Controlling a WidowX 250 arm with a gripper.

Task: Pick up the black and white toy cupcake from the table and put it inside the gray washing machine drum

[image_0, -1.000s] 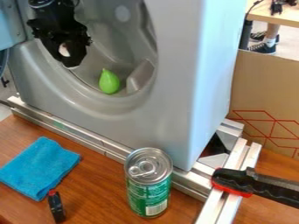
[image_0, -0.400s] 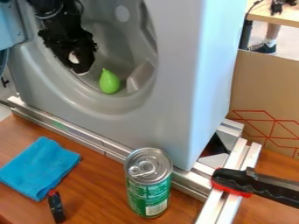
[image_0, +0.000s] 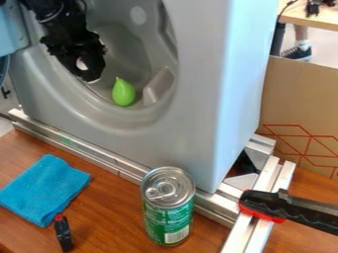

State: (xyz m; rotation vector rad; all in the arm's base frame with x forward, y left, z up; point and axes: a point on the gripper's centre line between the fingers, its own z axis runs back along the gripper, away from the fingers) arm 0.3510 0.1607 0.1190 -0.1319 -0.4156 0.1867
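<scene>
At the near edge, a small black object with a red top [image_0: 64, 234] is resting on the brown wooden tabletop [image_0: 109, 220], and a green can [image_0: 168, 222] is standing upright to its right, its silver lid and pull tab facing up. A folded blue cloth [image_0: 45, 190] is lying flat on the left, its lower corner reaching close to the red top. On the right, a black clamp with red trim [image_0: 264, 203] is lying across the metal rails [image_0: 247, 225], its bar running out at the right edge. Beyond these, a large grey shell [image_0: 188, 133] is standing over the rails, its rounded hollow opening toward the camera. Low inside that hollow, a bright green pear-shaped object [image_0: 123, 93] is sitting with its narrow end up, just left of a raised grey block [image_0: 159, 86]. The black gripper [image_0: 91, 78] is hanging down into the hollow, to the upper left of the green object and near it, with a gap showing between them; whether it is released, clenched or grasping something, I cannot tell. A light blue panel [image_0: 12, 29] is standing at the upper left, beside the arm. Farther back on the right, cardboard with red lines [image_0: 300, 99] is standing upright, and a pale wooden table [image_0: 316, 20] is showing behind it.
</scene>
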